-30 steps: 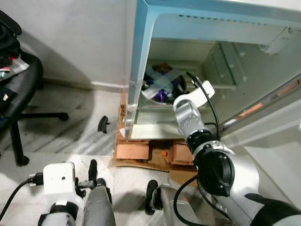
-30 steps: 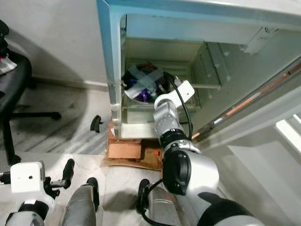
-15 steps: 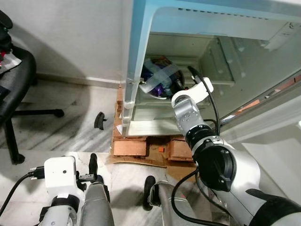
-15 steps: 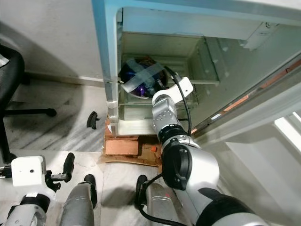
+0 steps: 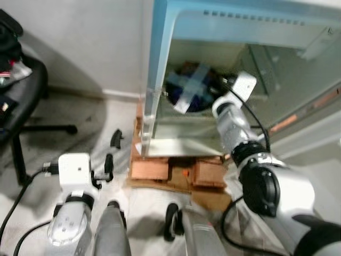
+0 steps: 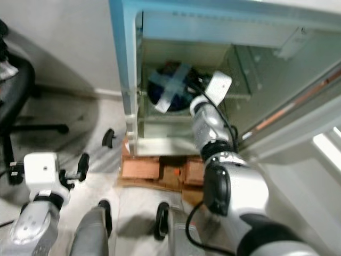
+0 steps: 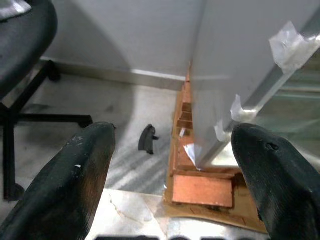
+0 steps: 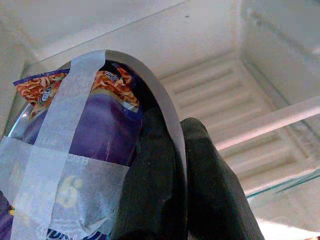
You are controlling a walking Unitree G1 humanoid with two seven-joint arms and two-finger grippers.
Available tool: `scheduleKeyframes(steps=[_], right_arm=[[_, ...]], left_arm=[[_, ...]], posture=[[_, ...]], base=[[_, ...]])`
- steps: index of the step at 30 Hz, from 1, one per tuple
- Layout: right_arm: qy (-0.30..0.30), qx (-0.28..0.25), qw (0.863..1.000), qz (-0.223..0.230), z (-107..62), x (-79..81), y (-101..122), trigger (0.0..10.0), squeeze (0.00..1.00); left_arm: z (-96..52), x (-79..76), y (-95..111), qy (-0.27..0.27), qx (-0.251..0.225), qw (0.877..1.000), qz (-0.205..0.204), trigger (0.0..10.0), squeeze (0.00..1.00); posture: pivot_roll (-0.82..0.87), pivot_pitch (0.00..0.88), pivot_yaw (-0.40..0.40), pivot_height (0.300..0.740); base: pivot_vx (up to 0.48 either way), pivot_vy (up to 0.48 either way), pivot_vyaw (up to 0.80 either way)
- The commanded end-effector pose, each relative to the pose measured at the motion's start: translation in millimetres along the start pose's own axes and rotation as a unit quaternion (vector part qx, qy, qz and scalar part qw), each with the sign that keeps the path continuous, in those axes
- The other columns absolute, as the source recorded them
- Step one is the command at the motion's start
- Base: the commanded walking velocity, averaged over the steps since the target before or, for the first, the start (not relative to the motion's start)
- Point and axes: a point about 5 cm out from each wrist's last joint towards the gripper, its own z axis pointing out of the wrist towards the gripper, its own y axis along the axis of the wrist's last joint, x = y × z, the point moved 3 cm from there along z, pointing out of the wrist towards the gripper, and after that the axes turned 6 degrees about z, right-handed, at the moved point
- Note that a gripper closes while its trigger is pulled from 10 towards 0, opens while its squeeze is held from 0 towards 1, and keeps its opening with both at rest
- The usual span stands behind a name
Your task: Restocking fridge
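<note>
In the left eye view, the right gripper (image 5: pixel 224 81) reaches into the open fridge (image 5: pixel 160 64), meeting the rim of a dark bowl (image 5: pixel 192 93) that has pale tape crossed over its top and sits inside the lower compartment, just beside the gripper on the robot's left. Lower down, the left gripper (image 5: pixel 109 160) hangs over the marble floor (image 5: pixel 80 122), with a small black piece (image 5: pixel 115 140) lying just ahead of it and an office chair (image 5: pixel 21 101) well off to its left; brick-coloured blocks (image 5: pixel 152 169) prop the fridge up beside it. The right eye view shows the same scene. In the left wrist view, the left gripper's fingers (image 7: pixel 85 170) stand wide apart with nothing between them, the black piece and the fridge's taped corner lying ahead. In the right wrist view, the right gripper's two fingers (image 8: pixel 150 200) are clamped on the bowl's rim, one inside and one outside, with snack packets (image 8: pixel 95 135) under the tape right beside them.
</note>
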Motion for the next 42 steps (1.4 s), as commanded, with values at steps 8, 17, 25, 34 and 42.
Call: scheduleKeyframes(steps=[8,17,25,34,42], right_arm=[[0.009,0.013,1.000,-0.024,-16.4,-33.6,-23,10.0,0.00],[0.044,-0.013,0.998,-0.037,-72.6,-51.3,-49,10.0,0.00],[0.050,-0.015,0.998,-0.048,-114.6,-58.0,-44,10.0,0.00],[0.075,-0.001,0.989,-0.127,-150.9,-75.2,-31,10.0,0.00],[0.049,0.013,0.990,-0.133,-164.2,-85.4,-27,10.0,0.00]], left_arm=[[6.1,-9.8,-1,-0.051,-0.017,0.998,-0.015,10.0,0.00],[0.4,-13.4,7,-0.090,-0.076,0.992,0.035,10.0,0.00],[3.3,1.2,7,-0.058,-0.088,0.992,0.074,10.0,0.00],[3.0,16.8,-9,-0.046,-0.072,0.993,0.082,10.0,0.00],[-2.5,18.5,-14,-0.050,-0.072,0.993,0.076,10.0,0.00]], posture=[[0.21,0.109,-0.101,0.740],[0.20,0.032,-0.072,0.740],[0.17,0.015,-0.052,0.740],[0.11,0.000,-0.027,0.740],[0.12,0.000,-0.029,0.740]], base=[[0.000,0.000,0.00],[0.000,0.000,0.00],[0.000,0.000,0.00],[0.000,0.000,0.00],[0.000,0.000,0.00]])
